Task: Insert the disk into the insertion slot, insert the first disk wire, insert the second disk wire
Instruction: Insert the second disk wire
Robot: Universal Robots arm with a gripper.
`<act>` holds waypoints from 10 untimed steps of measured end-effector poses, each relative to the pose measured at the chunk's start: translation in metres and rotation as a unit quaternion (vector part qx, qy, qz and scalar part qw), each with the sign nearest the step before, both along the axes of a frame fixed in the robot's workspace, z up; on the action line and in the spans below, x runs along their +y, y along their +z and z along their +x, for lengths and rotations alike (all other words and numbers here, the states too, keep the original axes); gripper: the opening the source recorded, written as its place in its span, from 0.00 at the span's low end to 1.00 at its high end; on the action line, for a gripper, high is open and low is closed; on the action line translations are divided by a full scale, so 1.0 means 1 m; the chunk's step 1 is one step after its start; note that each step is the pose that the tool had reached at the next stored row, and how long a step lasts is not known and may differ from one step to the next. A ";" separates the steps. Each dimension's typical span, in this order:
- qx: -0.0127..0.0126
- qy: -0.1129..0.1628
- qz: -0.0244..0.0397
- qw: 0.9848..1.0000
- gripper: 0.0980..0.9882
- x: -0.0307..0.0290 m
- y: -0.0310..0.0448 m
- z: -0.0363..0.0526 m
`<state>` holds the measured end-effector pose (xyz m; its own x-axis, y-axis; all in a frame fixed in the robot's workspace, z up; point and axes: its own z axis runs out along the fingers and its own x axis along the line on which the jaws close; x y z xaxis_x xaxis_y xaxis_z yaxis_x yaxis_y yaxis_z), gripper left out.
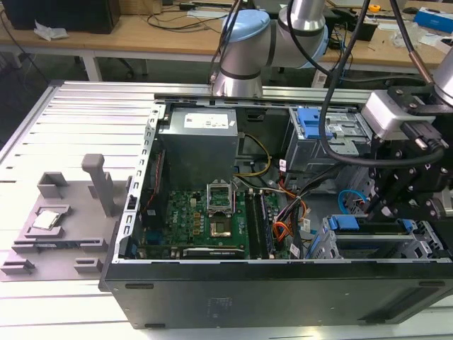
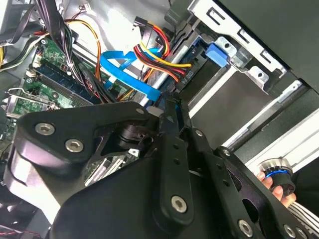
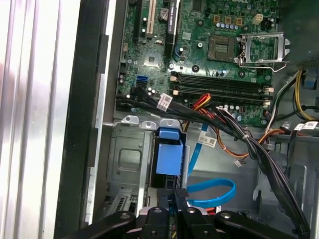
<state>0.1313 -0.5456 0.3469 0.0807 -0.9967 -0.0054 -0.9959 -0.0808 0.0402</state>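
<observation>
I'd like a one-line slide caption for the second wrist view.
Black gripper reaches toward the flat blue cable and red-orange-yellow wire bundle beside the computer's drive bay.

A ribbed metal table (image 1: 92, 113) carries the open black computer case (image 1: 269, 290) and, to the exterior view's left, a grey fixture plate (image 1: 64, 219).

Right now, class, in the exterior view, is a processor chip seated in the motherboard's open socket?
No: the socket on the green motherboard is empty, with the metal retention frame flipped up behind it.
</observation>
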 end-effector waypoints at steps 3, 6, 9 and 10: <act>0.000 0.000 0.001 1.000 0.07 0.0013 -0.0015 0.0016; 0.000 0.000 0.001 1.000 0.07 0.0014 -0.0022 0.0027; 0.000 0.000 0.001 1.000 0.07 0.0014 -0.0031 0.0033; 0.000 0.000 0.001 1.000 0.07 0.0013 -0.0036 0.0034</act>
<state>0.1347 -0.5443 0.3433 0.0807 -0.9967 -0.0080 -0.9959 -0.0810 0.0400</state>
